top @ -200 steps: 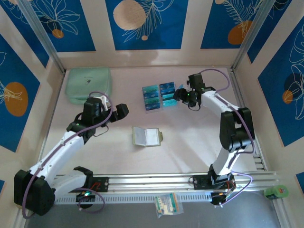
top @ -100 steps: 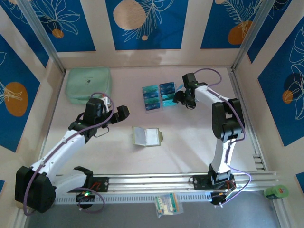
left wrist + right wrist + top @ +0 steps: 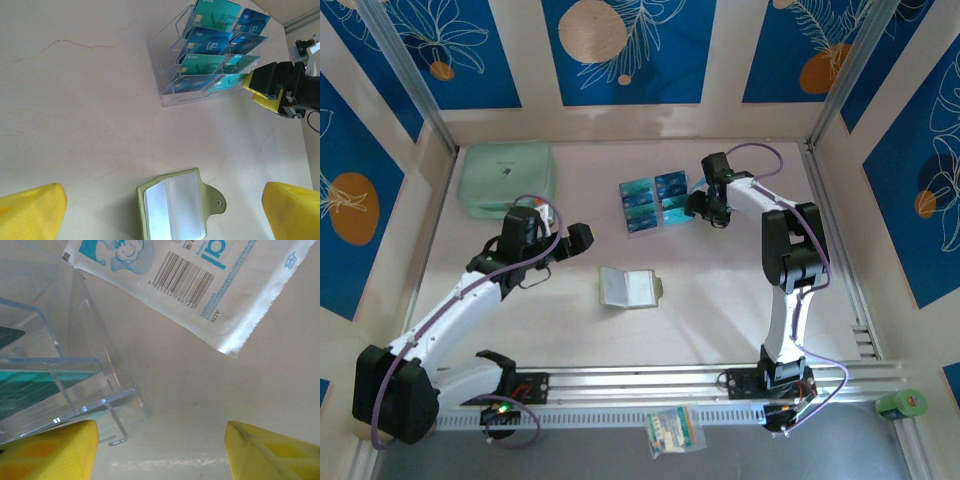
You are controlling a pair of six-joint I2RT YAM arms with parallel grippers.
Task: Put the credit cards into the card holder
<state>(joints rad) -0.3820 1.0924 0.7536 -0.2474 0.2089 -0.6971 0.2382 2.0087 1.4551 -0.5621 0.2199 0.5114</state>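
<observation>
When looking for the credit cards (image 3: 207, 40), look toward the far edge of the table (image 3: 720, 300), right of middle: teal and blue, racked in tiers in a clear plastic stand (image 3: 167, 92), tilted face-out so a top edge can be pinched. Find the card holder (image 3: 172, 210) near the table's middle, well apart, lying open, clear pockets up to receive them. Note the right gripper (image 3: 698, 205) low at the stand's right end, pads partly apart on nothing, probably lining up a pick. Note the left gripper (image 3: 578, 237) spread wide and empty, leftward of the holder, likely waiting to steady it.
</observation>
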